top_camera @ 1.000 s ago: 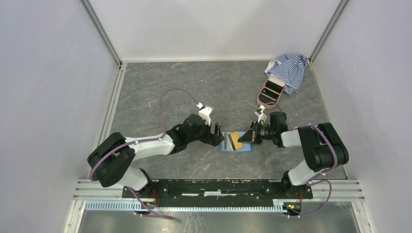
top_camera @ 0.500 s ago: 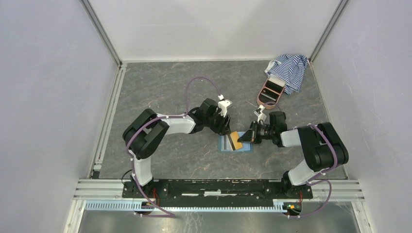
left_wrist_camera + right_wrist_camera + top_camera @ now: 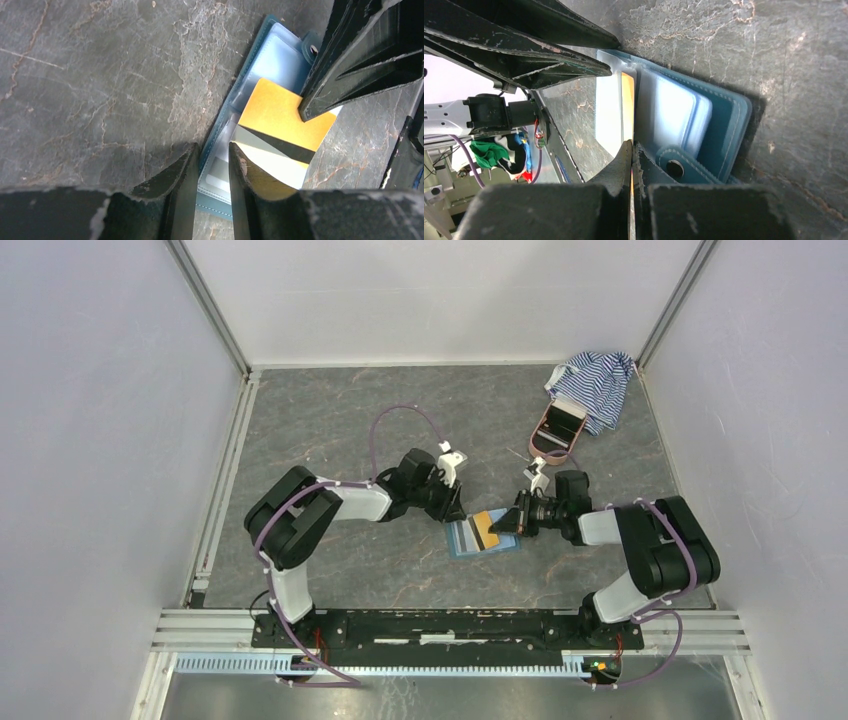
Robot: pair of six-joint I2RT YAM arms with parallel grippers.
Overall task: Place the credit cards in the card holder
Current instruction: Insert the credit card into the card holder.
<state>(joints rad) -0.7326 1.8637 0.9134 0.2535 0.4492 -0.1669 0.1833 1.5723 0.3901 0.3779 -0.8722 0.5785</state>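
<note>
Open teal card holder (image 3: 272, 55) lying on a dark marbled table (image 3: 100, 75), a tan-gold credit card (image 3: 275, 115) with a dark stripe resting across it, the right gripper (image 3: 304, 116) tip at the card's edge, and the left gripper (image 3: 212, 170) fingers slightly parted over the holder's edge.

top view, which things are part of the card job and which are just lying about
In the job: card holder, gold card over it, right gripper pinching that card, left gripper at the holder's edge.
Lying about: striped cloth, pink case, both at the far right.
</note>
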